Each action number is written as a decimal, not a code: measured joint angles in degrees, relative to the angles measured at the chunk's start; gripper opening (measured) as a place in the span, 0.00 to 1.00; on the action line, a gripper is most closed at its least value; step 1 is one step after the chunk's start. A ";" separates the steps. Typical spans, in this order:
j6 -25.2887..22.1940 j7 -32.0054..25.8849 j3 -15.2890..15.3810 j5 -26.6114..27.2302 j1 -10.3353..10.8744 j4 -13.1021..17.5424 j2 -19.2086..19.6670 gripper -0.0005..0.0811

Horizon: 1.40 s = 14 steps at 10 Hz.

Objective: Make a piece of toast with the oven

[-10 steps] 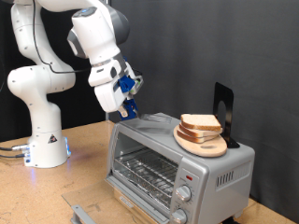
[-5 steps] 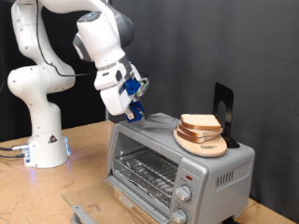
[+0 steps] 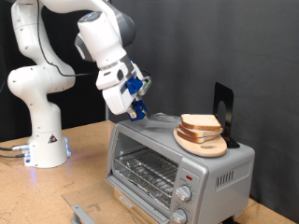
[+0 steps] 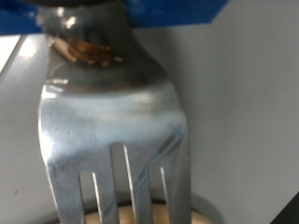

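since a second ago the end effector (image 3: 135,108), clenched on a fork (image 4: 117,140), has edged toward the piece of toast (image 3: 200,124) on its plate (image 3: 198,143) atop the open oven (image 3: 177,163), nearing pickup.

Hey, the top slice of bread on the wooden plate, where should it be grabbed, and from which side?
Probably by two opposite crust edges, from above: the top slice lies flat on a stack on the plate, so only its edges are free, and the black stand blocks the side behind it. The gripper, left of it in the exterior view, holds a fork.
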 joint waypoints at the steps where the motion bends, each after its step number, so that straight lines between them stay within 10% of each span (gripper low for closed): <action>1: 0.50 0.00 0.00 0.16 0.05 0.40 0.45 0.45; 14: -1.17 -4.34 -1.55 1.45 0.05 2.87 1.71 0.45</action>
